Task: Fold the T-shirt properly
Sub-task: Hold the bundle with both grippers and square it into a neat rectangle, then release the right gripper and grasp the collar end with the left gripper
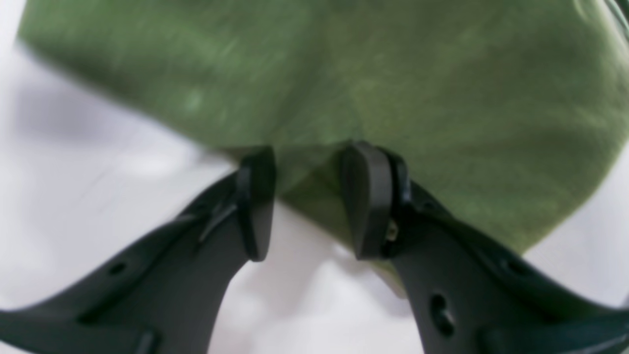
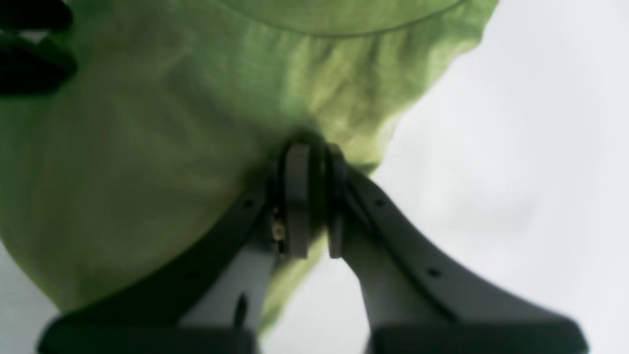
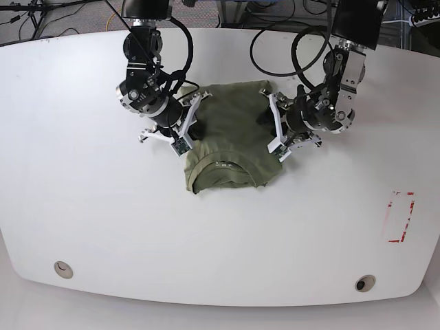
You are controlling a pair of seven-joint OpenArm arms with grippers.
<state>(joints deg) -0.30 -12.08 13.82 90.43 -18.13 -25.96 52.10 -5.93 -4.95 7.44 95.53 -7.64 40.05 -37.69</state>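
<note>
A white counter fills the overhead view, with two black robot arms reaching in from the far edge. Toward the left of this view is the arm ending in the right gripper. Its jaws are pressed almost together on a pinch of fabric at the T-shirt's edge; the right wrist camera shows the right gripper with green cloth bunched between its narrow jaws.

In the middle lies the T-shirt, olive green and partly folded into a compact, wrinkled shape, its ribbed round collar facing the near edge of the counter.

Toward the right of the view is the arm ending in the left gripper, at the shirt's opposite edge. In the left wrist camera the left gripper has its jaws about half apart, a fold of the T-shirt lying between their tips without being squeezed.

Far right on the counter is a small red rectangular marking, well apart from the shirt.
</note>
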